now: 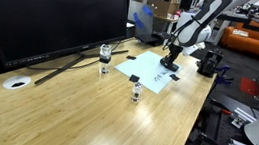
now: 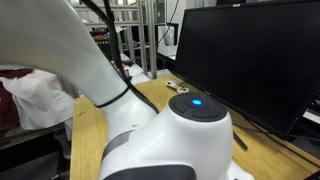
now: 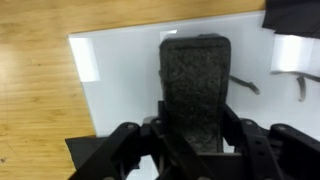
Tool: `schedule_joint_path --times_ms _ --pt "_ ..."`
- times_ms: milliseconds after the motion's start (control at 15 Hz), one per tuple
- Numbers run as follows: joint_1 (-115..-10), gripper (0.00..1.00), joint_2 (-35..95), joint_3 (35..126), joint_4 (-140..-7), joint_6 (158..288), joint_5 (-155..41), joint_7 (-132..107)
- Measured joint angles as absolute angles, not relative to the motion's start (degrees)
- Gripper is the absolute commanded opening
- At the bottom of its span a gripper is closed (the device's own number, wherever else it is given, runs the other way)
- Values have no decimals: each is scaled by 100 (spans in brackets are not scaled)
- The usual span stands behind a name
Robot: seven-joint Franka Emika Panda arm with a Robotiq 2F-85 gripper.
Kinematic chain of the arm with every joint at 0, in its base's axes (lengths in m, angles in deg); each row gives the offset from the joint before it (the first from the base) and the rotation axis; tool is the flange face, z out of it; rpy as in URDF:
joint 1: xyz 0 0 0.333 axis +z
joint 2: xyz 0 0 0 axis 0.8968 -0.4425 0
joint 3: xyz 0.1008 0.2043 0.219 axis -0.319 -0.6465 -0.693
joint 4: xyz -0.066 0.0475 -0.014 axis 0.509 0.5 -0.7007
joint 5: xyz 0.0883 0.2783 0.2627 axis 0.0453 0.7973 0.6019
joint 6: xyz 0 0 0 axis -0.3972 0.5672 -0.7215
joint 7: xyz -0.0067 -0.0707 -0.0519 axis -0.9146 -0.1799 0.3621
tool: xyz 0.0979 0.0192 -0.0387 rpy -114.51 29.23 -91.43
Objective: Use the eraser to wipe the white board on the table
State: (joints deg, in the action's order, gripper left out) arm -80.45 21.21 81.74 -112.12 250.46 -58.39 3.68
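Observation:
The white board [image 1: 150, 70] lies flat on the light wood table [image 1: 114, 116] toward its far end. In the wrist view the board [image 3: 120, 80] fills most of the frame, with dark marks [image 3: 250, 85] at the right. The black eraser [image 3: 195, 85] stands between my gripper's fingers [image 3: 196, 128], which are shut on it, over the board. In an exterior view my gripper [image 1: 170, 60] is down at the board's far edge; the eraser can be made out there as a dark block. In an exterior view the arm's base [image 2: 170, 135] hides the board.
Two small glass jars [image 1: 105, 57] [image 1: 136, 91] stand near the board. A large black monitor [image 1: 52, 12] stands along the table's far side, with cables and a round white disc [image 1: 15, 83]. Small flat black pieces [image 1: 174, 77] lie on the board's edge.

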Motion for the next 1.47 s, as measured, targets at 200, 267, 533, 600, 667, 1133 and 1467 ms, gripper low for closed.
schedule_joint_path --times_ms 200,267,533,600,667,1133,1467 --pt "-8053 27 2131 8152 -11242 25085 -5753 458" --pt "-8052 27 2128 8140 -11234 25082 -5753 490" --pt "-8008 27 2066 7869 -11115 25060 -5755 749" --pt "-7993 27 2053 7777 -11089 25058 -5755 811" --pt "-7985 27 2048 7698 -11079 25057 -5755 870" --pt "-7967 27 2057 7501 -11098 25060 -5761 1160" --pt "-7781 27 2107 7511 -11174 25061 -5930 1189"
